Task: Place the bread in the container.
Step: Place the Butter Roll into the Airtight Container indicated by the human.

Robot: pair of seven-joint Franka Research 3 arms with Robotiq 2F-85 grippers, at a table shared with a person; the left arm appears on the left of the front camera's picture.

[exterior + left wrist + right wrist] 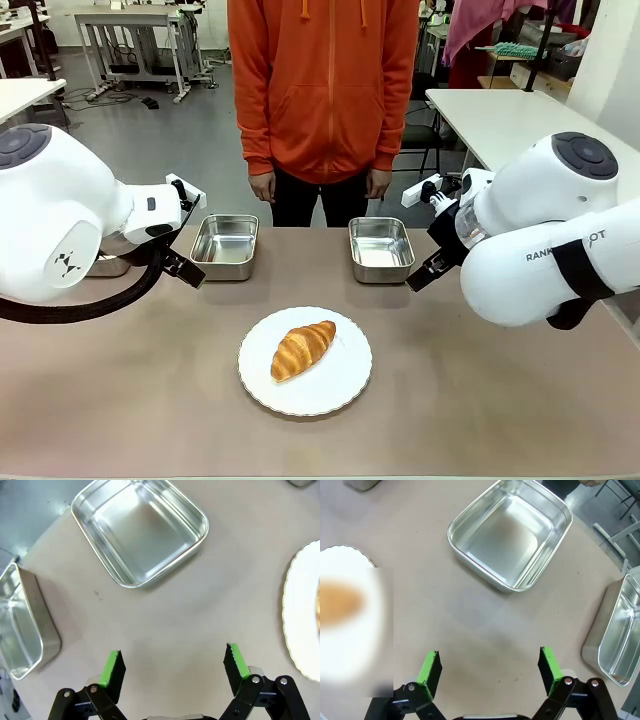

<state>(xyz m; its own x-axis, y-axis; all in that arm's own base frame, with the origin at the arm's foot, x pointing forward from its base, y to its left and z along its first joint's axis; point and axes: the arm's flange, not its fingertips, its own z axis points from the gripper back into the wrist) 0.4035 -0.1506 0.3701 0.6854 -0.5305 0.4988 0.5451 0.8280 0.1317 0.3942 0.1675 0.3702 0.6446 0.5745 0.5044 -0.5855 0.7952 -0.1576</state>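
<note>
- Croissant (303, 350) lies on the white plate (345, 390), mid-table on the robot's side, with its long axis on a diagonal. Nothing is touching it.
- Left gripper (175, 662): jaws spread wide with nothing between them, over bare table (165, 615) between plate and pans.
- Right gripper (490, 666): the same, wide and empty.
- Step in hand (my reading): the reach to pick up. Neither arm looks committed. The left pan (225, 245) and right pan (381, 249) sit about equally near the plate.
- To do it well:
  - Descend from above and turn the wrist so the pads close across the croissant's thick middle, not along its length.
  - Close gently (the crust probably crushes).
  - Lift clear of the plate rim before travelling, then release low over the pan floor.
- Front view gives the croissant's full outline and angle. It also shows both arms and the person (322, 90) standing behind the far edge, not reaching in.
- Wrist views give the pan interiors, which are bare and shiny. Each also shows another pan further out: a third pan (22, 625) and a fourth pan (620, 630).
- In the right wrist view the croissant is too blurred to give its angle.
</note>
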